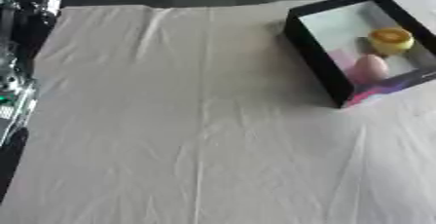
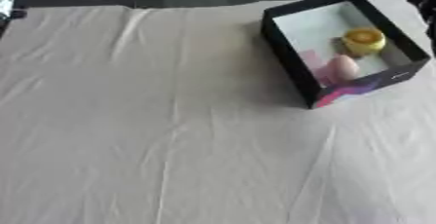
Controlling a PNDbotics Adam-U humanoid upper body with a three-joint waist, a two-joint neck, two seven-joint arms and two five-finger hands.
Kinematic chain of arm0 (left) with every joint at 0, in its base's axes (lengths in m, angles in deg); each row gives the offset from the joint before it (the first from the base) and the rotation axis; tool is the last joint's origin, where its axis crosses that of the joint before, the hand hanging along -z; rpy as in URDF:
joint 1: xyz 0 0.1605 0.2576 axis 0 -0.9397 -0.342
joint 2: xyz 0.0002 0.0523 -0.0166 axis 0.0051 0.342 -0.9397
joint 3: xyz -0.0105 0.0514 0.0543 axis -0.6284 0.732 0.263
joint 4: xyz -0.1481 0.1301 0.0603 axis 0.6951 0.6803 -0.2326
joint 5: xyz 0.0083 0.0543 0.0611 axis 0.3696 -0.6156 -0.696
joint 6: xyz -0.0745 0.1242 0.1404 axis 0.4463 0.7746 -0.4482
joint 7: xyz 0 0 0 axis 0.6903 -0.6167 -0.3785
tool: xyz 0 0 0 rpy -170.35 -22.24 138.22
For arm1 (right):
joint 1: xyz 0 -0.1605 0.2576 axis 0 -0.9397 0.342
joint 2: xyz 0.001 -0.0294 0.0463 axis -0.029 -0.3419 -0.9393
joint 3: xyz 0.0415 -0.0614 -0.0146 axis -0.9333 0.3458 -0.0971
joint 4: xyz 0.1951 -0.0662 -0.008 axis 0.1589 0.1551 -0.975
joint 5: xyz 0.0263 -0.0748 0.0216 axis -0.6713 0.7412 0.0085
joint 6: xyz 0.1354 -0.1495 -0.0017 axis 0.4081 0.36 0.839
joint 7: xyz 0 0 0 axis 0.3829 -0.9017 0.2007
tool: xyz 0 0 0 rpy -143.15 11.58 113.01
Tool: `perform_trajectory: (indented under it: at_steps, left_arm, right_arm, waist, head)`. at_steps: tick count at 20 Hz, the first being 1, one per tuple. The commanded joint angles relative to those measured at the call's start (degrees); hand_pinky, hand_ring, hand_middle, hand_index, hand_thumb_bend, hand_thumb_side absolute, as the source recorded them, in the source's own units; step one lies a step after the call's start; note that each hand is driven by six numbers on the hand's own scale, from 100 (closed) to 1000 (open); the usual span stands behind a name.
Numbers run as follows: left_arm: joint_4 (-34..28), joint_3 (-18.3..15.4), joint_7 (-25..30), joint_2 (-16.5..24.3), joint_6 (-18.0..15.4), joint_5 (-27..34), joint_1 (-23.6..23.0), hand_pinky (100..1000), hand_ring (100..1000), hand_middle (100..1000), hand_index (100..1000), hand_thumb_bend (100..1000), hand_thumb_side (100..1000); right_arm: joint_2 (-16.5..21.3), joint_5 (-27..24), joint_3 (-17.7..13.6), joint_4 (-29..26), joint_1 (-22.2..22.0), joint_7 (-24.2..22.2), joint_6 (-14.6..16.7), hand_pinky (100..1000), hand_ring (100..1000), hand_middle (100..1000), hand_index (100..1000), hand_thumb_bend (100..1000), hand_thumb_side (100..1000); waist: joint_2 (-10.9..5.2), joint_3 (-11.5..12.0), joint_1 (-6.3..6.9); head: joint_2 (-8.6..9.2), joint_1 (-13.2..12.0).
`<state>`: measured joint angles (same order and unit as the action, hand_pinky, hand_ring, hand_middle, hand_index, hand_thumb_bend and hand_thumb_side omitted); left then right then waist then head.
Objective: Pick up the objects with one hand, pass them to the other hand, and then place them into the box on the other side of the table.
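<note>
Black-walled box (image 2: 294, 69) at the far right of the table, sitting askew on the wrinkled pale cloth (image 2: 170, 121). Pale reflective floor inside.

Two items already in the box:
- yellow round piece (image 2: 364, 40), orange-toned top, toward the far side
- pink egg-shaped piece (image 2: 343, 67), nearer the front wall, just beside the yellow one — contact between them unclear

Nothing else loose on the cloth in either view; the rest of the table shows only creases. Judging by that, transfer looks close to done, or done.

Hands: no fingers clearly visible in either eye view, so finger state can't be told and nothing can be said about a hold. Dark and silver hardware (image 1: 13, 72) along the left edge of the left eye view — this is the left hand.

Handling, as a guess from looks only:
- both pieces small, smooth, rounded; probably light, toy-like, rigid
- pink egg likely to roll and slip; best taken across its widest part, thumb opposite fingers, from above
- yellow piece squatter, flatter top; side pinch around the body should seat better
- box walls are tall relative to the contents, so any reach-in wants a steep top-down approach, clear of the rim
- box itself probably light — a knock on the wall could slide it on the cloth
</note>
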<state>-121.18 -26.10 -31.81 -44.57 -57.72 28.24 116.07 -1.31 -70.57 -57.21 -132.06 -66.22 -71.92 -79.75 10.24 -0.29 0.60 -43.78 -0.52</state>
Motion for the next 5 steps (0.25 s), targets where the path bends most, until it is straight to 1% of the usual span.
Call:
perform_trajectory:
  at_steps: [1, 5]
  left_arm:
    - [0.04, -2.18, -0.08, 2.32, -1.04, 5.04, -0.02, 763, 689, 662, 828, 412, 679]
    - [0.31, -3.7, 0.48, 2.36, -2.69, 8.79, -0.9, 758, 686, 667, 837, 425, 679]
  right_arm:
    - [1.4, -0.94, -1.17, -1.64, -0.15, -0.37, 1.07, 1000, 1000, 970, 1000, 100, 752]
    - [0.81, -1.18, -1.34, -1.92, -1.36, -0.86, 2.08, 1000, 1000, 971, 1000, 100, 760]
  waist:
    - [-1.42, 0.07, 0.7]
    - [-1.18, 0.1, 0.91]
  head:
    - [-0.34, -0.16]
    - [-0.34, -0.25]
